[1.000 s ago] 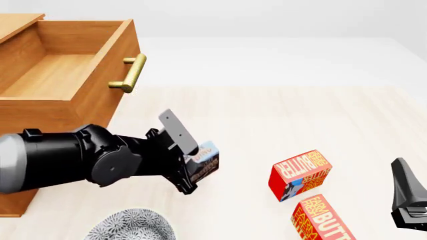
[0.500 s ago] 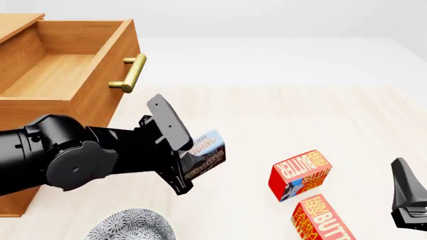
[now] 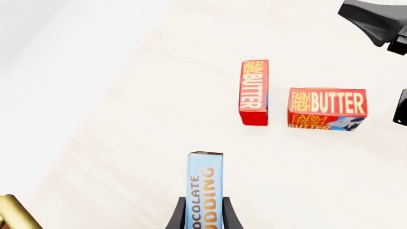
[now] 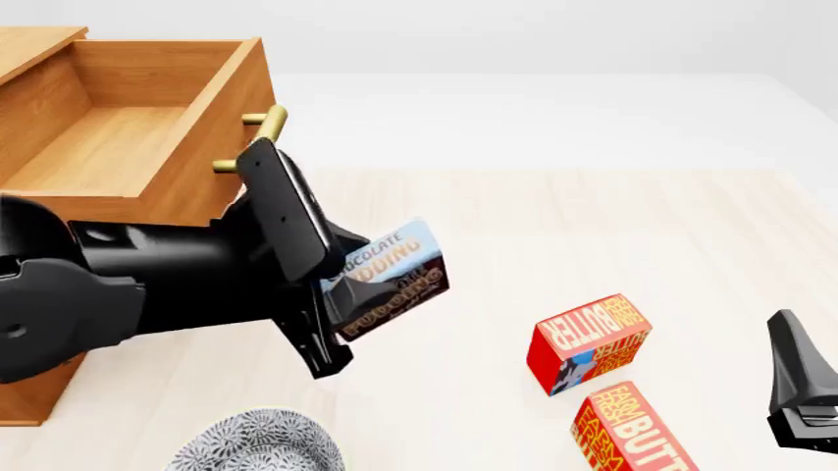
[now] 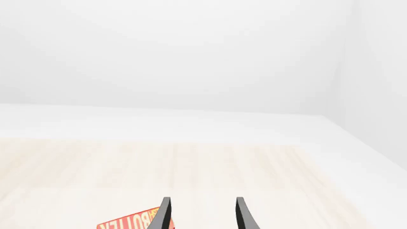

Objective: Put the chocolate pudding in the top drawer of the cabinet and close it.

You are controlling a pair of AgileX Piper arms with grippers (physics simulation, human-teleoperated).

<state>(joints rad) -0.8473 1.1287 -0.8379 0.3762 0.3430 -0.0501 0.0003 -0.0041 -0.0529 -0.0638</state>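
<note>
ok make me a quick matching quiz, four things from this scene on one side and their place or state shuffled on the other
Things:
1. chocolate pudding
2. top drawer
3. right pincer
4. butter boxes

States:
A. pulled out, nothing visible inside
B. resting on the table
C. held in the left pincer, off the table
D. open, holding nothing

Pairs: 1-C, 2-A, 3-D, 4-B

Left arm [image 4: 118,285]: bulky matte-black rounded housings, flat black plate. Right gripper [image 5: 201,214]: 2 slim, tapering dark fingers.

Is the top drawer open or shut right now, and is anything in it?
Open: the top drawer is pulled out, its visible floor bare. The chocolate pudding is outside it, held in the left gripper.
</note>
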